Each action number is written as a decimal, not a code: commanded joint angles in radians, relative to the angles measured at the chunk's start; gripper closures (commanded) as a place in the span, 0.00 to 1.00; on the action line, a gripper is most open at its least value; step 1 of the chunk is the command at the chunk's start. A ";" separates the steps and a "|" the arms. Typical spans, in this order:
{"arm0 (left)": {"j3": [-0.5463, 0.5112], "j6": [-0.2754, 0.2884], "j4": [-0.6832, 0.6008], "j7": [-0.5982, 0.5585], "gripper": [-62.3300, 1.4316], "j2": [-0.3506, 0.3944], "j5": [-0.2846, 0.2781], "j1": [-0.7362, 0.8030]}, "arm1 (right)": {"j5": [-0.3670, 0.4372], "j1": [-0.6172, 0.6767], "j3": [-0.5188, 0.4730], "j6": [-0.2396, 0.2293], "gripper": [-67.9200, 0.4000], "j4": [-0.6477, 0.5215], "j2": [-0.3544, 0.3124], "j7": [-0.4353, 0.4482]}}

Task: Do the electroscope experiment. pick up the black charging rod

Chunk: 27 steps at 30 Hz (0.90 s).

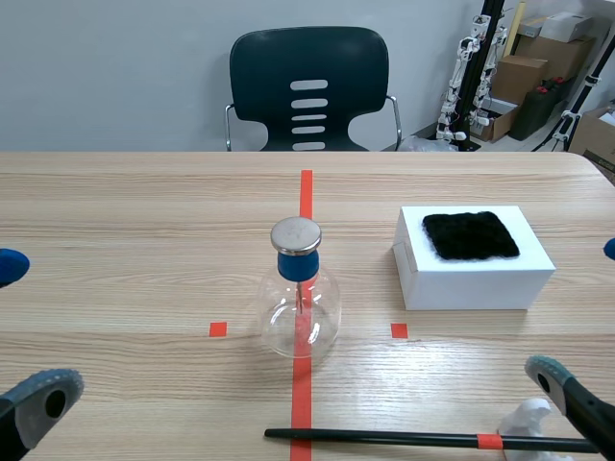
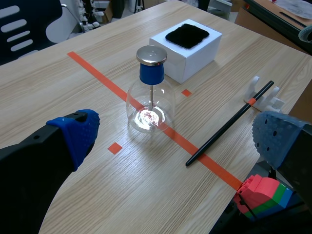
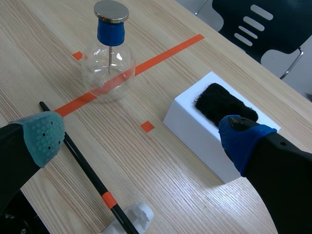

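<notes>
The black charging rod (image 1: 384,438) lies along the table's (image 1: 144,240) near edge. It runs from the centre tape line toward the near right corner, where its far end rests on a small white stand (image 1: 524,423). The right gripper (image 3: 142,139) hangs over that corner with its fingers spread wide and nothing between them. In its own wrist view the rod passes close by the teal-padded finger. The left gripper (image 2: 178,136) is likewise spread and empty, on the table's left side.

The right arm looks better placed for this pick. It should shift so that the rod sits midway between the pads, and turn the wrist so that the fingers straddle it crosswise. The best grip is probably near the orange band, where the stand seems to hold the rod slightly off the wood. The rod is thin and round and will likely roll if one pad touches first. The arm should close evenly, then lift straight up, keeping clear of the glass flask (image 1: 300,307).
</notes>
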<state>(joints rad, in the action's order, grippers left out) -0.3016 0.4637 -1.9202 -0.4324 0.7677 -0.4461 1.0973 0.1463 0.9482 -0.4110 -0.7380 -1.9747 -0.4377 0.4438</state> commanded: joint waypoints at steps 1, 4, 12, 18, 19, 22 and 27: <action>0.002 -0.003 -0.018 -0.021 0.00 -0.002 -0.010 -0.001 | 0.014 -0.003 -0.002 -0.008 0.00 -0.008 0.000 0.010; 0.002 -0.005 -0.018 -0.021 0.00 -0.002 -0.010 -0.001 | 0.014 -0.003 -0.002 -0.008 0.00 -0.008 0.000 0.010; 0.002 -0.006 -0.016 -0.025 0.00 -0.003 -0.010 -0.001 | 0.014 -0.003 -0.002 -0.008 0.00 -0.008 0.000 0.011; 0.002 -0.006 0.013 -0.081 0.00 -0.003 -0.010 -0.001 | 0.014 -0.003 -0.002 -0.008 0.00 -0.008 0.000 0.010; 0.002 -0.006 0.021 -0.093 0.00 -0.003 -0.010 -0.001 | 0.014 -0.003 -0.002 -0.008 0.00 -0.008 0.000 0.010; 0.002 -0.006 0.040 -0.103 0.00 -0.003 -0.010 -0.002 | 0.014 -0.003 -0.002 -0.008 0.00 -0.008 0.000 0.010; 0.002 -0.006 0.069 -0.126 0.00 -0.003 -0.010 -0.003 | 0.014 -0.003 -0.002 -0.008 0.00 -0.008 0.000 0.010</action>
<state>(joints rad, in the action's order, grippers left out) -0.3016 0.4561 -1.8431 -0.5343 0.7677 -0.4465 1.0973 0.1463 0.9482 -0.4110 -0.7380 -1.9747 -0.4377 0.4438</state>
